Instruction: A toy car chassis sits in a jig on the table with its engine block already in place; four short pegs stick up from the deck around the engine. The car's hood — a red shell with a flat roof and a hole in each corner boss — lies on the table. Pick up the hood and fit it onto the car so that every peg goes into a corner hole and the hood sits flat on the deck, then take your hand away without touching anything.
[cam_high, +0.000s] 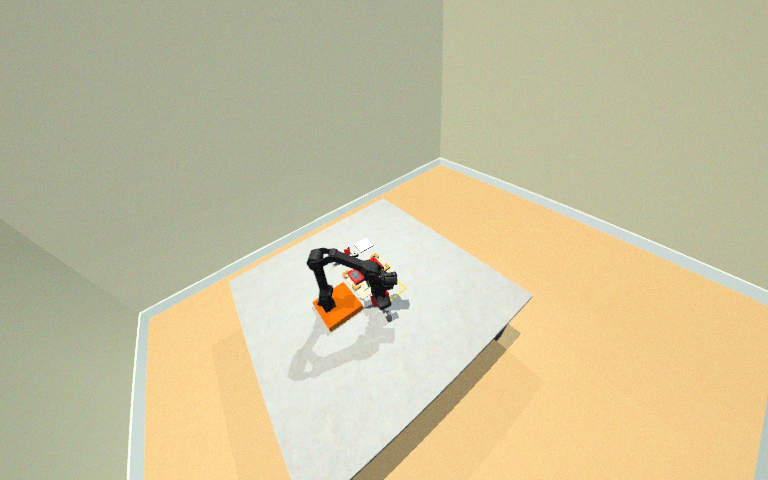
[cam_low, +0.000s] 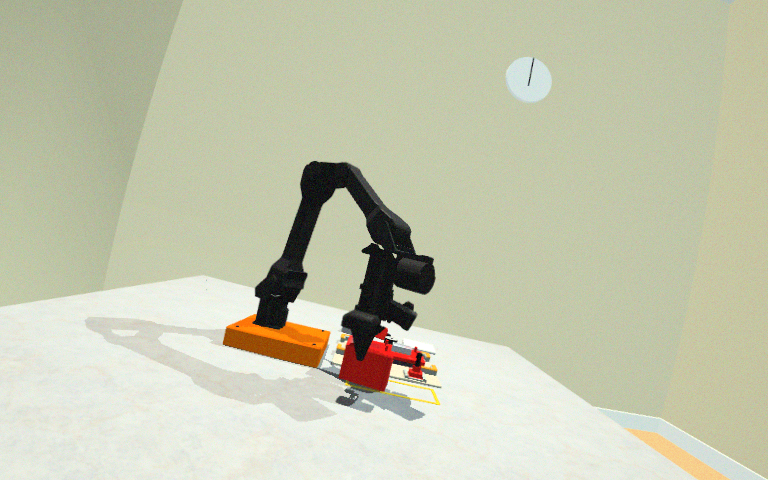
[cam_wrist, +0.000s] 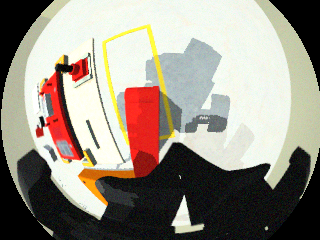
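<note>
The red box-like hood (cam_high: 374, 300) (cam_low: 373, 370) (cam_wrist: 142, 112) stands on the table partly over a yellow outline. The red chassis (cam_high: 355, 276) (cam_wrist: 60, 107) lies in its jig behind the hood; orange-yellow corner brackets (cam_low: 431, 368) (cam_wrist: 89, 157) show around it. The arm covers part of it in the top view. My gripper (cam_high: 383, 306) (cam_low: 361, 356) (cam_wrist: 176, 146) is shut and holds nothing. It is low, right beside the hood's side away from the chassis; whether they touch cannot be told. The pegs and the hood's corner holes cannot be made out.
A cream plate (cam_wrist: 107, 140) lies between chassis and hood, with a small red stand (cam_low: 416, 372) (cam_wrist: 81, 69) on it. The yellow outline (cam_high: 405, 289) (cam_low: 436, 396) (cam_wrist: 126, 34) is on the table. A white tile (cam_high: 363, 245) lies farther back. The arm's orange base (cam_high: 339, 300) (cam_low: 277, 348) is near.
</note>
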